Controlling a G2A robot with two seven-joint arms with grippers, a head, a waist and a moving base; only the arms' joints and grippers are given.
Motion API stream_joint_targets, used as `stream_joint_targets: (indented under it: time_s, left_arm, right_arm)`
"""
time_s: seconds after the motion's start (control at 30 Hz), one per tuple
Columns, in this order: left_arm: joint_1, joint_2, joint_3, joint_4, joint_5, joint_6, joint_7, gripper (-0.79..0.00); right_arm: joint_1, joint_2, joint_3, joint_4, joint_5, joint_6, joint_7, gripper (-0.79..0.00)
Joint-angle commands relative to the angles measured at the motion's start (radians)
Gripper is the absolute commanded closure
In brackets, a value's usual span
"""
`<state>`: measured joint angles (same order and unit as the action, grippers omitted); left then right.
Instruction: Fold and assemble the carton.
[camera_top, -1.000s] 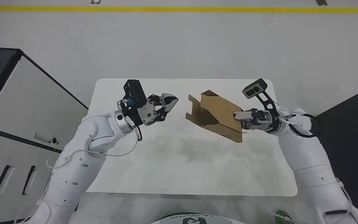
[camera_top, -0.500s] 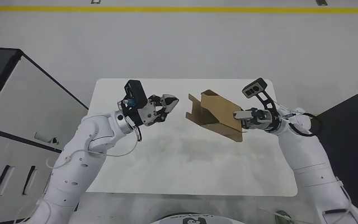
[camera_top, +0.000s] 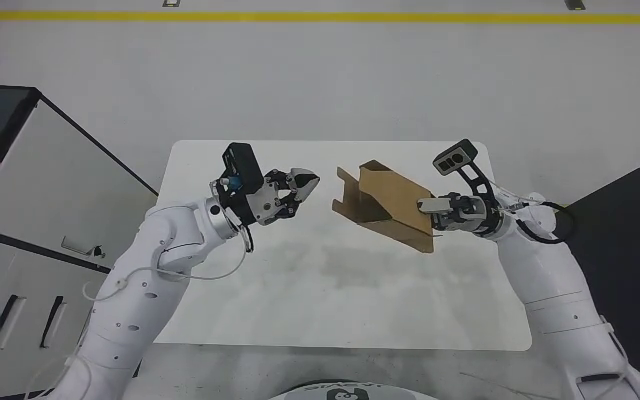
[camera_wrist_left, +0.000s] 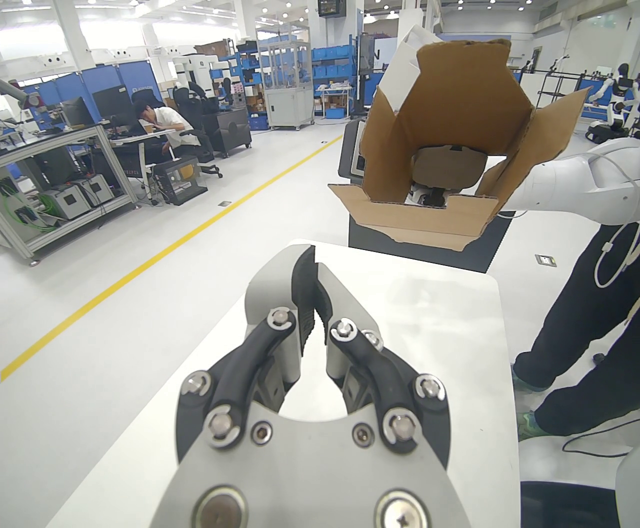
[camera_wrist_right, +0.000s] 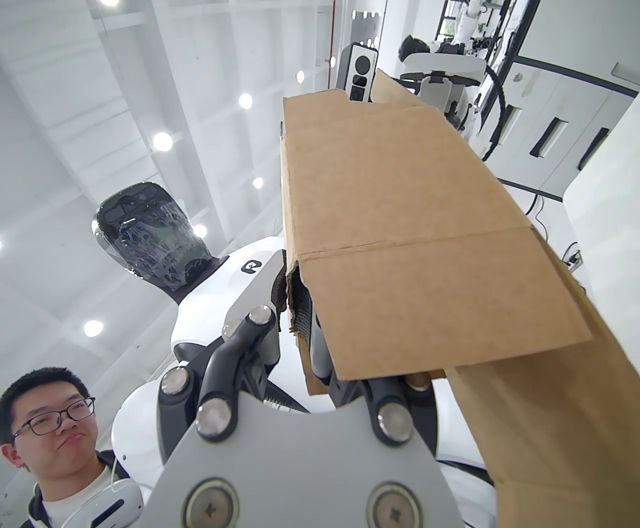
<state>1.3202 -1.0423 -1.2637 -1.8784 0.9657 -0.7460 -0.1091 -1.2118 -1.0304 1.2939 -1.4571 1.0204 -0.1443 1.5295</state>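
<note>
Overhead, we saw the carton (camera_top: 392, 205) over the right half of the white table (camera_top: 300, 290), lying lengthwise, with its flapped open end turned toward the left gripper (camera_top: 308, 183). The right gripper (camera_top: 428, 206) met the carton at the opposite end, and the left gripper hung apart from it over the table's middle.

From that height we could not judge whether the brown box touched the table top. The left wrist view answered this: the carton (camera_wrist_left: 465, 100) hung in the air above the table, clear of the surface. That view also looked straight into the open end. Four flaps splayed outward, the lowest jutting toward the camera, and through the hollow tube we made out a grey part of the right arm at the far end. In the same view the left gripper (camera_wrist_left: 315, 295) had its black pads (camera_wrist_left: 302, 280) drawn together with nothing between them.

The right wrist view gave us the grip itself. The right gripper (camera_wrist_right: 300, 310) was clamped on a raw corrugated edge of the carton (camera_wrist_right: 400, 225), one finger on either side of the board. Beyond it a plain outer wall stretched away, crossed by a crease with a flap folded at it.
</note>
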Motion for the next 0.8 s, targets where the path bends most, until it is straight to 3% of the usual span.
stream_joint_targets:
  time_s: [0.0, 0.3, 0.77]
  left_arm:
    - [0.004, -0.001, 0.001, -0.002, -0.004, 0.008, 0.003, 0.000]
    - [0.026, -0.003, 0.037, -0.062, -0.009, -0.008, -0.005, 0.000]
    - [-0.009, -0.014, 0.090, -0.056, 0.002, 0.004, 0.014, 0.000]
  right_arm:
    - [0.000, 0.000, 0.000, 0.000, 0.000, 0.000, 0.000, 0.000]
    - [0.000, 0.000, 0.000, 0.000, 0.000, 0.000, 0.000, 0.000]
    - [0.000, 0.000, 0.000, 0.000, 0.000, 0.000, 0.000, 0.000]
